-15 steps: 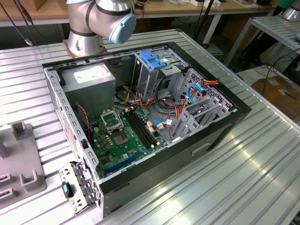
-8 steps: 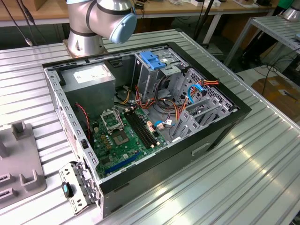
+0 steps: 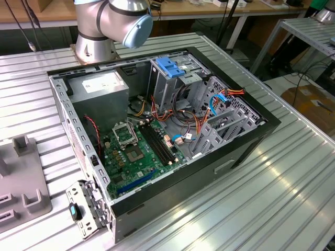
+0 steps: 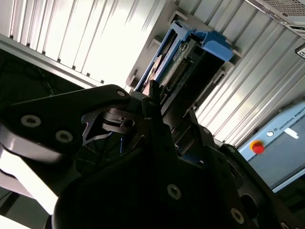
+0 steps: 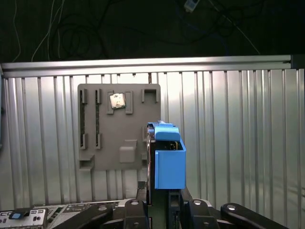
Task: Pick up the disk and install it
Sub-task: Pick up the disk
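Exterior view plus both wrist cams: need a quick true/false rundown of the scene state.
1. The PC case lies open on the ribbed table, with the motherboard exposed. True.
2. The disk is seated in the drive cage. False: in the first wrist view it stands edge-on at the gripper, beside the grey fixture plate.
3. A small square chip sits in the fixture plate. True.
4. The drive cage has a red plastic top. False: the top is blue.
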### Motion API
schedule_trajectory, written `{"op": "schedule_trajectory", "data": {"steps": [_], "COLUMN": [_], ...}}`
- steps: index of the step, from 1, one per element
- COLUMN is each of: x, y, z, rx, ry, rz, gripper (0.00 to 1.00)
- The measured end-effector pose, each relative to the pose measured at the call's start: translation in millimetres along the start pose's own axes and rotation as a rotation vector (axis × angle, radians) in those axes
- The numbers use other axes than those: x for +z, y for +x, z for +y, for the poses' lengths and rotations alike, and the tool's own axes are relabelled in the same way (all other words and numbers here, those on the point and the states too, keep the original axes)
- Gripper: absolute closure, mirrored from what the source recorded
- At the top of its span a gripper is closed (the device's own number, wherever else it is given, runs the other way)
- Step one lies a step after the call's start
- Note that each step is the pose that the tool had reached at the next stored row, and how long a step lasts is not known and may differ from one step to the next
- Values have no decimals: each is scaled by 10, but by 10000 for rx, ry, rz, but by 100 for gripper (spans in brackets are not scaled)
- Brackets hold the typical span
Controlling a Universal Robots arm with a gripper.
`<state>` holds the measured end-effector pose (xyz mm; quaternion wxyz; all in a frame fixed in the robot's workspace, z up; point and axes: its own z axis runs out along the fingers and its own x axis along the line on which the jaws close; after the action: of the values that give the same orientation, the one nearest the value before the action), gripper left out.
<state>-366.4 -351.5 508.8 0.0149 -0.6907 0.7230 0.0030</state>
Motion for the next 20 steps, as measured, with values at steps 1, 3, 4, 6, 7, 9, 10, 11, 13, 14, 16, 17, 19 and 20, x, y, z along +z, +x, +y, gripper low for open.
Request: {"op": "schedule_trajectory", "data": {"steps": [1, 3, 4, 6, 7, 9, 10, 11, 13, 14, 16, 17, 19, 20], "x": [0, 0, 1, 1, 1, 2, 2, 2, 2, 3, 3, 3, 4, 4], "y": [-1, -2, -2, -3, -4, -5, -5, -6, -7, -8, -9, -10, -11, -12], "z": [-18, -35, -48, -76, -85, -103, -121, -133, -160, -175, -197, -213, -234, -252], "rx": [0, 0, 0, 0, 0, 0, 0, -1, -1, 0, 0, 0, 0, 0], "ry": [-1, -1, 0, -1, -1, 0, 0, 0, -1, 0, -1, -1, -1, -1], "rz": [1, 0, 0, 0, 0, 0, 0, 0, 1, 0, 0, 0, 1, 0], "gripper": [65, 65, 65, 65, 65, 65, 65, 65, 65, 65, 65, 65, 65, 65]}}
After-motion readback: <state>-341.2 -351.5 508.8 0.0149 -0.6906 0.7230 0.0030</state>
